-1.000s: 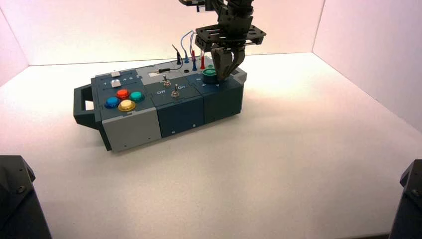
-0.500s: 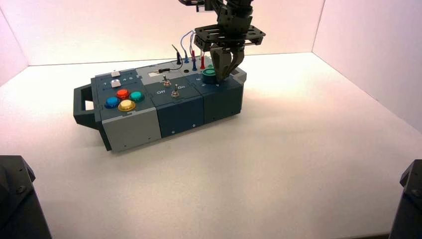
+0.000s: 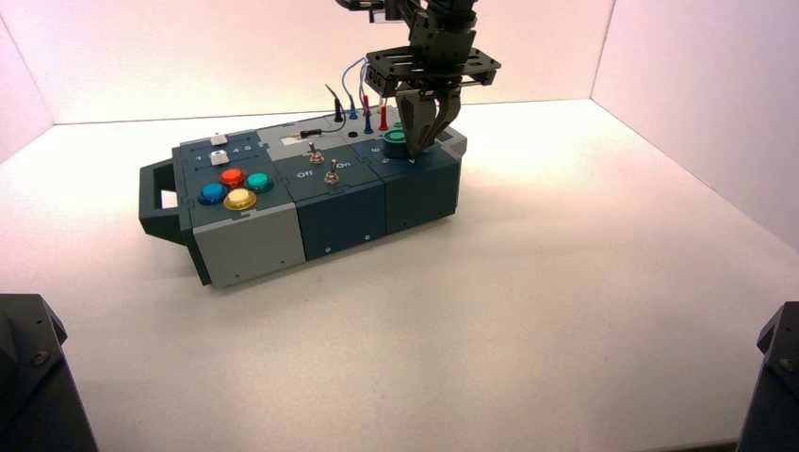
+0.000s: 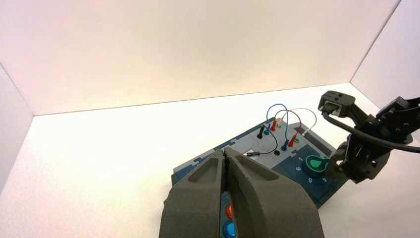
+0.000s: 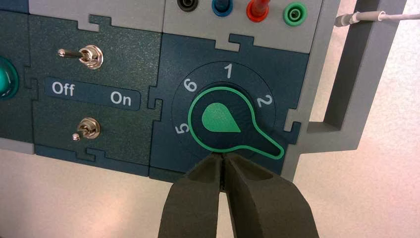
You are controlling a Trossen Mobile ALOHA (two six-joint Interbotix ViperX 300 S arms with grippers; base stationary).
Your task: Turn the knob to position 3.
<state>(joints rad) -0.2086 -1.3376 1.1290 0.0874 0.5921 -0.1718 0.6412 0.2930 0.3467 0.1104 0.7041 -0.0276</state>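
The knob [image 5: 223,121] is a dark green teardrop with a lighter teal top, set in a dial at the right end of the box [image 3: 247,247]. Its pointed tip [image 5: 274,150] lies just past the printed 2, and the figures 5, 6, 1 and 2 show around it. My right gripper [image 5: 223,157] is shut, its tips touching the knob's rim on the side away from the 1. From above, the right gripper [image 3: 421,141] hangs straight down over the knob [image 3: 396,139]. My left gripper [image 4: 226,151] is shut on nothing, held well back from the box.
Two metal toggle switches [image 5: 89,55] flank an Off/On label. Coloured push buttons [image 3: 233,188] sit at the box's left end. Plugs and looping wires [image 3: 363,94] rise behind the knob. A grey bracket [image 5: 346,99] juts off the box's right end. White walls enclose the table.
The right gripper has edged slightly left over the knob. The box and the left arm have not moved.
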